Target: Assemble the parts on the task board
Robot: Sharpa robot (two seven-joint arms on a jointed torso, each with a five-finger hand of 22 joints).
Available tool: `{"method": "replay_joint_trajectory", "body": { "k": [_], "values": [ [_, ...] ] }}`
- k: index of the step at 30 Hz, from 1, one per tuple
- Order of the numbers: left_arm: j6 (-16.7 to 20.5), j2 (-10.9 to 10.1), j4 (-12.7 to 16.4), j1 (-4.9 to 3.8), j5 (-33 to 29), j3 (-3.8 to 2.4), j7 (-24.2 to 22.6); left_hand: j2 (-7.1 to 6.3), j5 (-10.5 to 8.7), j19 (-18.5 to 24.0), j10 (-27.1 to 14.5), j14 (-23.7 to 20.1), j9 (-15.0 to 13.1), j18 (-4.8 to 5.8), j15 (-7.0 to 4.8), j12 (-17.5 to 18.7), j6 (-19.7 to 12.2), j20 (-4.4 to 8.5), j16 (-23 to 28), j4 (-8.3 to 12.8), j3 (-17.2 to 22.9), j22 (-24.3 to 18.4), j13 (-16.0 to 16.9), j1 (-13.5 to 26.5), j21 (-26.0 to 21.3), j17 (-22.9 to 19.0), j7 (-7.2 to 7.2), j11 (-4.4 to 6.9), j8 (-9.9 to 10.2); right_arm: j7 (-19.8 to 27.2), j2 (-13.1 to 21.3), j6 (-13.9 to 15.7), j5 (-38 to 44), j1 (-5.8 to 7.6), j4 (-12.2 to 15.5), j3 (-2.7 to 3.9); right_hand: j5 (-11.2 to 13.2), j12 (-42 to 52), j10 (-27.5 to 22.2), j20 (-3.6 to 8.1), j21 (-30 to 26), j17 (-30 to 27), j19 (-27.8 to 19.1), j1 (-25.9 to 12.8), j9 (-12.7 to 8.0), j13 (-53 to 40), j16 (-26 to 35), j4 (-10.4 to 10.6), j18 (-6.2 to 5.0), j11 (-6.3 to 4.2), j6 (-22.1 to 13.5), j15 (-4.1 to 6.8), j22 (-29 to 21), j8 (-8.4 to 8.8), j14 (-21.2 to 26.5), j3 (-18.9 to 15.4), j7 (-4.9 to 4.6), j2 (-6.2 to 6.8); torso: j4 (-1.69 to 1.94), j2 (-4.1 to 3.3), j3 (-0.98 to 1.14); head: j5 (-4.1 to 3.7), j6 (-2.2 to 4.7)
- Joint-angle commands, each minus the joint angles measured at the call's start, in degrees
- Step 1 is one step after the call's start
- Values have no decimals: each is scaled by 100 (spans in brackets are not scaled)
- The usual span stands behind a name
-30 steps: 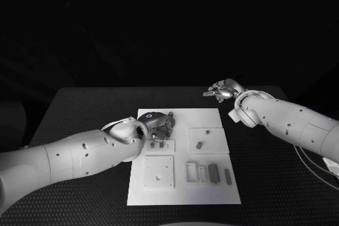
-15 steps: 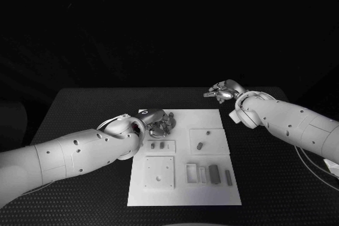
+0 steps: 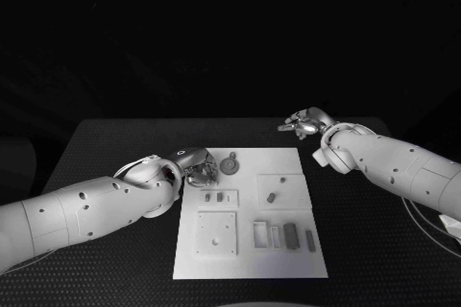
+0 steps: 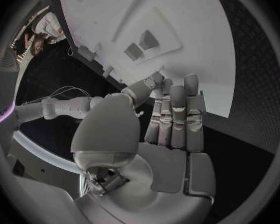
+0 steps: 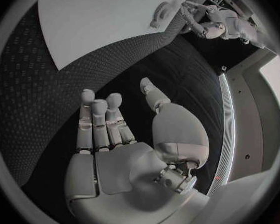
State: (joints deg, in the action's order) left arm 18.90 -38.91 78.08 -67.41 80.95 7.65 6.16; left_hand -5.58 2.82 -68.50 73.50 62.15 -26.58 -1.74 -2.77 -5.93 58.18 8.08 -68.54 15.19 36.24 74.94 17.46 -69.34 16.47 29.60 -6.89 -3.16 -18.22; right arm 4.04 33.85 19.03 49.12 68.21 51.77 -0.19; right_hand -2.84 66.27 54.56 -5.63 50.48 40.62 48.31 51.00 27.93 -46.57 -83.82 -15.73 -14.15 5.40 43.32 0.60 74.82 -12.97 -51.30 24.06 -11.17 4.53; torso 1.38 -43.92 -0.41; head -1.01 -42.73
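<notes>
Left hand [image 3: 197, 167]: you see it holding a small piece, fingers bent and side by side, at the task board's [image 3: 252, 254] far left corner.
Right hand [image 3: 304, 124]: empty, fingers loosely apart, over the black table [image 3: 115, 147] beyond the board.
Parts: round piece [image 3: 228, 165] just beside your left hand; small pieces [image 3: 272, 198] on raised plates.
Hidden: left fingertips, behind the wrist.

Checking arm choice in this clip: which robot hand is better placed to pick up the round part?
Left. The left robot hand hovers beside the round part on the task board; the right robot hand hangs off the board.
</notes>
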Motion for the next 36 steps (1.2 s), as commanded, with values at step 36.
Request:
{"method": "replay_joint_trajectory", "body": {
  "k": [36],
  "values": [
    [-149,147,-3,13,190,21,-33,-25,13,-11,38,37,0,-91,-20,62,9,41,-5,-21,18,115,-7,21,-2,-8,-20,-16,-21,53,-8,-72,4,-3,6,0,-2,32,-870,-14,-26,-14,-25,-16,-10,19,-26,-13,-85,-33,53,35,9,-32,-4,40,-21,-24,-11,-6,15,8,-49]
  ]
}}
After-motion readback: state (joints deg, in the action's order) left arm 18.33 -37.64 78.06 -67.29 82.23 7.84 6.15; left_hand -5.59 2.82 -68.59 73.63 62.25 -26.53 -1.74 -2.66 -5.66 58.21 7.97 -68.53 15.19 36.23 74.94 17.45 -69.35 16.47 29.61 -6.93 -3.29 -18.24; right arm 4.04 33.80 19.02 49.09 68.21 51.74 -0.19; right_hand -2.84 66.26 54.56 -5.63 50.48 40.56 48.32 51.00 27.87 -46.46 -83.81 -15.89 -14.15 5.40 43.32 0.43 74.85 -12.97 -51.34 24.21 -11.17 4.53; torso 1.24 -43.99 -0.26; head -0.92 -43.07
